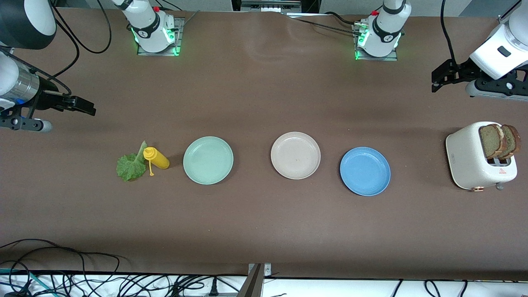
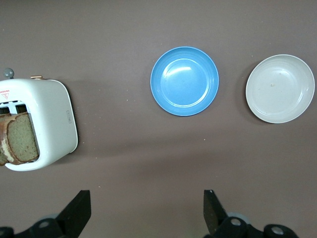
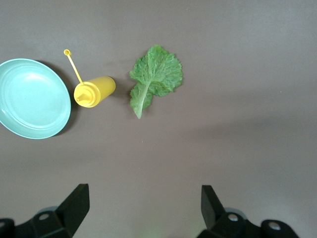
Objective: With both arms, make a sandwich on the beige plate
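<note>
blue plate (image 1: 365, 171), beige plate (image 1: 295, 155) bare, bread slices (image 1: 500, 141) in toaster (image 1: 474, 159)

A mint green plate (image 1: 208, 160) and a blue plate (image 1: 365, 170) are set flat on the brown table (image 1: 264, 222), well apart, the blue one slightly nearer the front camera and toward the left arm's end. A yellow squeeze bottle (image 1: 156, 158) is laid on its side just beside the green plate, toward the right arm's end. A white toaster (image 1: 474, 159) is placed near the table edge at the left arm's end. Cables (image 1: 103, 280) are seen along the table's near edge.
</note>
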`<act>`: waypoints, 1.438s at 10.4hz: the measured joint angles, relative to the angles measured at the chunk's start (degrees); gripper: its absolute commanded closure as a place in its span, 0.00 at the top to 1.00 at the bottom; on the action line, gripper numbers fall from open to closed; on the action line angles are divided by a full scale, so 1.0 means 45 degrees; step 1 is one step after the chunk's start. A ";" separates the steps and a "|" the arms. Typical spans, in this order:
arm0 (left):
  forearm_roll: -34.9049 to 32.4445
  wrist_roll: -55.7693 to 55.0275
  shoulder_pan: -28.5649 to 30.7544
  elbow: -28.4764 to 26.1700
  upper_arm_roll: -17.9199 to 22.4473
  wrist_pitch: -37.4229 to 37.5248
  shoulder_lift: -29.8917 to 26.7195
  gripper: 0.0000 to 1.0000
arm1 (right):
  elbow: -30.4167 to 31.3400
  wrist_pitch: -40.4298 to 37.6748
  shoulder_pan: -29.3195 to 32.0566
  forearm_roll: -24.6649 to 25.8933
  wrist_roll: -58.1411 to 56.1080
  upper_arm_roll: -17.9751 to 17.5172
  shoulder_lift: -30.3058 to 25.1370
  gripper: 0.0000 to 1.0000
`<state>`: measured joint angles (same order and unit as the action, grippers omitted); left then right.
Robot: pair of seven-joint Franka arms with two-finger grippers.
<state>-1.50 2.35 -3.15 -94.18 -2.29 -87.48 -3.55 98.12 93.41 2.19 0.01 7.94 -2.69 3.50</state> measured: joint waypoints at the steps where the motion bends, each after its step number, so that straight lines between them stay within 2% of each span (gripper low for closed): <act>1: 0.0000 0.0000 0.0000 0.0000 0.0000 0.0001 -0.0004 1.00 | -0.0001 -0.0023 -0.0001 0.0000 -0.0007 -0.0002 -0.0030 1.00; 12: 0.0000 0.0000 -0.0003 -0.0057 -0.0026 0.0022 -0.0115 1.00 | 0.0032 -0.0075 -0.0017 0.0000 -0.0013 -0.0021 0.0115 1.00; 15: -0.0001 0.0000 0.0117 -0.0056 0.0092 0.0020 -0.0062 1.00 | 0.0084 0.0050 -0.0009 0.0000 -0.0005 -0.0005 0.0595 1.00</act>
<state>-1.50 2.35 -2.63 -94.44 -1.88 -87.39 -3.83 98.50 93.63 2.15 0.01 7.91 -2.71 6.18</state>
